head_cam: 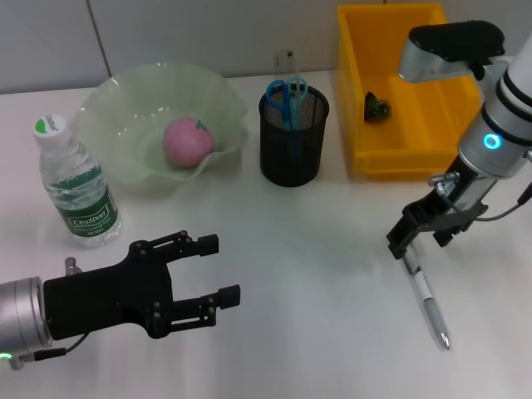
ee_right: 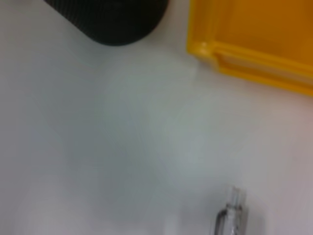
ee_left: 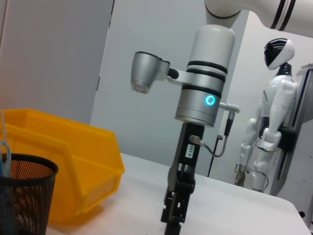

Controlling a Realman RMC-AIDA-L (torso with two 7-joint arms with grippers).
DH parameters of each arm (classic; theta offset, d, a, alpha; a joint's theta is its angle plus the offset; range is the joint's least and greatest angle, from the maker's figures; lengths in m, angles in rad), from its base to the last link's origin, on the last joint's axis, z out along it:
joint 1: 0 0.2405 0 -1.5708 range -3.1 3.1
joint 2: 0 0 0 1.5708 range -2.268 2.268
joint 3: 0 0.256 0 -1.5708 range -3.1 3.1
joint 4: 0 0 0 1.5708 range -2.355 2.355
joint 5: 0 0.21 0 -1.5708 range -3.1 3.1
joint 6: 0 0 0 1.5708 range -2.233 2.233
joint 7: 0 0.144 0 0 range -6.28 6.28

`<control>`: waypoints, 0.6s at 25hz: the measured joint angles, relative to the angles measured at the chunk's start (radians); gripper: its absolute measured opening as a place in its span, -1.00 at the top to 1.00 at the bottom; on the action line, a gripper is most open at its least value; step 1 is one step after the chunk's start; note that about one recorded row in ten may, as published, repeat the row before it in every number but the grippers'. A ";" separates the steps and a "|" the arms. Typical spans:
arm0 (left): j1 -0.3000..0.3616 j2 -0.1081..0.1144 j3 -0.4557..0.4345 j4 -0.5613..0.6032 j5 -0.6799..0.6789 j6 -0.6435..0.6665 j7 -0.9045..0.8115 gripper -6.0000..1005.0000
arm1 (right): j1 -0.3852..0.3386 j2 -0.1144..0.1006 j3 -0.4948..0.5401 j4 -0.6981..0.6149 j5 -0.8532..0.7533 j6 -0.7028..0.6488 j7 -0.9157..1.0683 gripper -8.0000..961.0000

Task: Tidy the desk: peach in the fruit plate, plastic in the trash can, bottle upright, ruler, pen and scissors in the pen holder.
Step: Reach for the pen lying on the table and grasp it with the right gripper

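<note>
Head view of a white desk (head_cam: 291, 274). At 11 o'clock stands the pale green fruit plate (head_cam: 224, 100), with the pink peach (head_cam: 186, 141) lying inside it. Just beside the plate, at 9 o'clock, the water bottle (head_cam: 76, 187) stands upright, white cap on. Near 12 o'clock, the black mesh pen holder (head_cam: 293, 141) carries the blue-handled scissors (head_cam: 285, 93); a clear ruler (head_cam: 290, 60) shows at its far rim. At 1 o'clock, the yellow trash can (head_cam: 391, 154) contains a small dark green piece of plastic (head_cam: 377, 107).

The pen (head_cam: 427, 295) lies flat on the desk at 4 o'clock, its tip pointing toward the near edge. The right gripper (head_cam: 407, 243) stands at the pen's upper end, fingers pointing down; they are open, not closed on the pen. The right wrist view shows the pen's clear end (ee_right: 231, 213) on the bare desk.

The left gripper (head_cam: 218, 270) hovers at 7 o'clock, fingers spread apart and grasping nothing, well apart from the bottle.
</note>
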 joint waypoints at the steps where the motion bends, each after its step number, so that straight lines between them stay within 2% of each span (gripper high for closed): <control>1: 0.000 -0.001 0.000 0.000 0.001 0.000 0.000 -0.58 | 0.007 0.003 -0.005 0.004 0.000 0.010 -0.001 -0.52; 15: -0.004 0.003 0.000 0.000 0.003 0.009 0.000 -0.58 | 0.043 0.006 -0.008 0.087 -0.002 0.070 -0.001 -0.47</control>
